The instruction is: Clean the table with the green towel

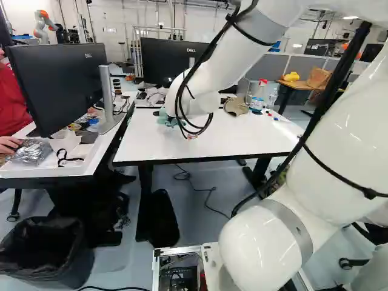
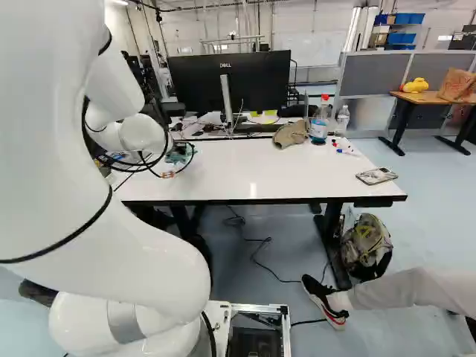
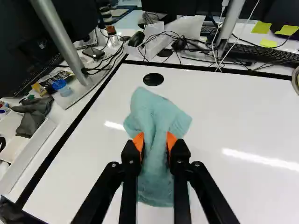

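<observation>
In the right base view my gripper point(image 2: 181, 149) is mostly hidden by the arm's wrist and cables, low over the table's left part. In the wrist view the gripper point(image 3: 155, 141) is nearly closed, its orange-padded fingers a small gap apart, one on each side of the green towel point(image 3: 158, 114). Crumpled cloth lies between and under the fingers and spreads out ahead of them. Bits of the towel point(image 2: 175, 158) show beside the wrist in the right base view. The white table point(image 2: 245, 172) lies under it.
A cap point(image 2: 290, 134), a bottle point(image 2: 319, 123), small markers point(image 2: 346, 151) and a phone point(image 2: 377, 175) are on the table's right part. Monitors point(image 2: 230, 82) stand behind it. A cluttered desk point(image 1: 54, 167) adjoins on the left. Another robot point(image 1: 45, 25) stands far back.
</observation>
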Tool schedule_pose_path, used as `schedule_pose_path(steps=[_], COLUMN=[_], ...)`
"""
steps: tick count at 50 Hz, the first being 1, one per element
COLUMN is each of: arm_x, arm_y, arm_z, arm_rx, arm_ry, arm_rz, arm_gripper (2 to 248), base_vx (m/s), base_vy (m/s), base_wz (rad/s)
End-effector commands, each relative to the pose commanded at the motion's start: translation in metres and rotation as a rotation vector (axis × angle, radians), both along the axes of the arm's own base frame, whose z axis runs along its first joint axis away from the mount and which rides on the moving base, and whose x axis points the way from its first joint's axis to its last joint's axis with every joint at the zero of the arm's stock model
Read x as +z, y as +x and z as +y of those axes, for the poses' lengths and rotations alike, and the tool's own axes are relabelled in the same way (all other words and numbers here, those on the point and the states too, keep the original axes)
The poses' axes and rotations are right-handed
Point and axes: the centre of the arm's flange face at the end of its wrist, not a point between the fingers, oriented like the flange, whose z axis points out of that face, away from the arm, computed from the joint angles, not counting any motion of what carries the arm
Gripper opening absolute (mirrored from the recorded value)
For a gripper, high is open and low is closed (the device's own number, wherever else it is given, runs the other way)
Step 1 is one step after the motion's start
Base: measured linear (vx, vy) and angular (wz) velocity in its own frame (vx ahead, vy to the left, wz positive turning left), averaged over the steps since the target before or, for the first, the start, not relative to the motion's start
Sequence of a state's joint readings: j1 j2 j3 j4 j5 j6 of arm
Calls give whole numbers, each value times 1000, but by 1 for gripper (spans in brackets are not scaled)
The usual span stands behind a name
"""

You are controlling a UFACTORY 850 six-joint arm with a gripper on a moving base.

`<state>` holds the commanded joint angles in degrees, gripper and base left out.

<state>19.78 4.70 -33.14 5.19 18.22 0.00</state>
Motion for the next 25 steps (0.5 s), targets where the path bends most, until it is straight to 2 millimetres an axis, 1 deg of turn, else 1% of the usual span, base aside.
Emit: schedule_pose_path(steps=[4, 5, 9, 10, 14, 15, 19, 20, 25], arm_x=[0, 0, 0, 0, 0, 0, 0, 0, 0], arm_y=[0, 0, 0, 0, 0, 0, 0, 0, 0], arm_z=[0, 0, 0, 0, 0, 0, 0, 0, 0], arm_rx=[0, 0, 0, 0, 0, 0, 0, 0, 0], arm_ry=[0, 0, 0, 0, 0, 0, 0, 0, 0], arm_rz=[0, 0, 0, 0, 0, 0, 0, 0, 0], arm_gripper=[83, 119, 119, 154, 154, 191, 191, 229, 229], base_vx=[0, 0, 0, 0, 0, 0, 0, 0, 0], base_vy=[0, 0, 0, 0, 0, 0, 0, 0, 0], base_wz=[0, 0, 0, 0, 0, 0, 0, 0, 0])
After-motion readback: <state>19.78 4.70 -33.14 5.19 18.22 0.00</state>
